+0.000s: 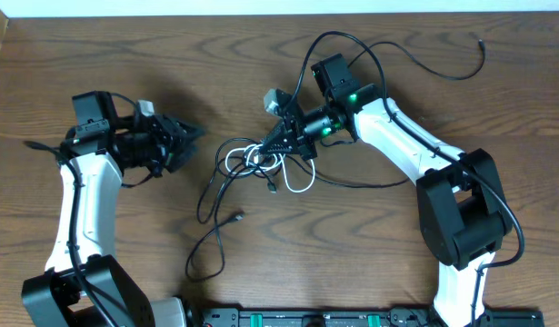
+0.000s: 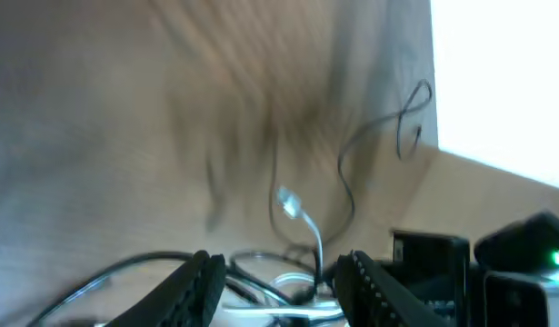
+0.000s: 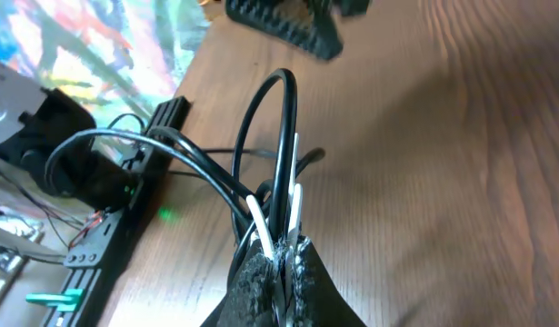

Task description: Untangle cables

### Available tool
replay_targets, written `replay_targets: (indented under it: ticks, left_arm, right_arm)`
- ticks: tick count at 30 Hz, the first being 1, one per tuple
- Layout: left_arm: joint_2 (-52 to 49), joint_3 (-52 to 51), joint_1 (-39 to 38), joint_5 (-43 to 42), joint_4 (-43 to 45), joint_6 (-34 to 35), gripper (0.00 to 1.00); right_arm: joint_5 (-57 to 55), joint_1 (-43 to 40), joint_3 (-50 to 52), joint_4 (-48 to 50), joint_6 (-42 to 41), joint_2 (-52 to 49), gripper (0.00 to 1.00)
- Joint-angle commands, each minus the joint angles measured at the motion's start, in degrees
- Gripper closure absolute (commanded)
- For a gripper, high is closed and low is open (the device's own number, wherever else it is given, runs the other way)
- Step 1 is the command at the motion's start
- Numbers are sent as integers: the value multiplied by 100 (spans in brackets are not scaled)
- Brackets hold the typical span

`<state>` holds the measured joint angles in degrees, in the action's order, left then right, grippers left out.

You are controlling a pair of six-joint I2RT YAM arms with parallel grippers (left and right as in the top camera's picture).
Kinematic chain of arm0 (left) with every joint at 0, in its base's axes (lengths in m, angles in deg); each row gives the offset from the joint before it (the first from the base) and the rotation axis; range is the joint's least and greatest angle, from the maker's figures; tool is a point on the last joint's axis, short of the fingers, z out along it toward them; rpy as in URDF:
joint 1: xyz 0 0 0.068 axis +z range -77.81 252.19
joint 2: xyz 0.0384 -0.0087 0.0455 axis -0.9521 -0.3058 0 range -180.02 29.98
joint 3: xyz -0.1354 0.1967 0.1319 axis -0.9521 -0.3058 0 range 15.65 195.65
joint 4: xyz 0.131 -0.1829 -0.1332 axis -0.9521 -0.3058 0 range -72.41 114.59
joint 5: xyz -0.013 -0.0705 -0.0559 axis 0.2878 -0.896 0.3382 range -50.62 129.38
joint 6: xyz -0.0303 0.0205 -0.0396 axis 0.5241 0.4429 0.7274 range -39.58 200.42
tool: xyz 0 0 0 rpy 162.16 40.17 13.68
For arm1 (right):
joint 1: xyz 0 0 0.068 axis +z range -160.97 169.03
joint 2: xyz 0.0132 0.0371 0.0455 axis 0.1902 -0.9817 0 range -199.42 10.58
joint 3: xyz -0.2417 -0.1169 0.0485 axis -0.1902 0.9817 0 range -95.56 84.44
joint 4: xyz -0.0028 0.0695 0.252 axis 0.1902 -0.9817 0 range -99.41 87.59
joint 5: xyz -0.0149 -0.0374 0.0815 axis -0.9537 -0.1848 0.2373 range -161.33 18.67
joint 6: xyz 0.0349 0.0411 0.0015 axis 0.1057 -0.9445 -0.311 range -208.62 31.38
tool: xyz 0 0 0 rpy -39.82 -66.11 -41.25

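Wooden table (image 1: 97, 54), right end effector (image 3: 281, 259) clamped on cables (image 3: 257, 211) (black and white), left end effector (image 2: 281, 268) apart, empty

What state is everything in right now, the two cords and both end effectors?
Black cord: tangled with the white cord, pinched at one spot, the rest hanging loose.
White cord: looped, tangled, pinched together with the black one.
Left end effector: open, empty, apart from the cords.
Right end effector: shut on both cords.

A brown worktop (image 1: 97, 54) with dark wood grain fills the view. Beyond its far edge runs a bright white strip (image 1: 261, 7); the light is even.
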<state>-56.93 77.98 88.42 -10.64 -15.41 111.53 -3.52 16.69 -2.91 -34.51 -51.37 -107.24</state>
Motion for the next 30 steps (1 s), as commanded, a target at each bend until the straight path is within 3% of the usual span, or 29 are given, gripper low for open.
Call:
replay_targets:
  ticks: [1, 10, 23, 30]
  left_arm:
    - [-22, 42, -66, -337, -306, -74, 55]
    - [-22, -11, -74, -256, -1095, 116, 55]
    - [-205, -295, -387, 468, -706, 503, 55]
    - [-577, -297, -699, -129, -354, 920, 55]
  right_arm:
    - [780, -20, 7, 17, 833, -4, 99]
    - [824, 9, 7, 258, 962, 17, 99]
    - [822, 111, 7, 313, 1019, 17, 99]
    - [822, 118, 7, 313, 1016, 17, 99]
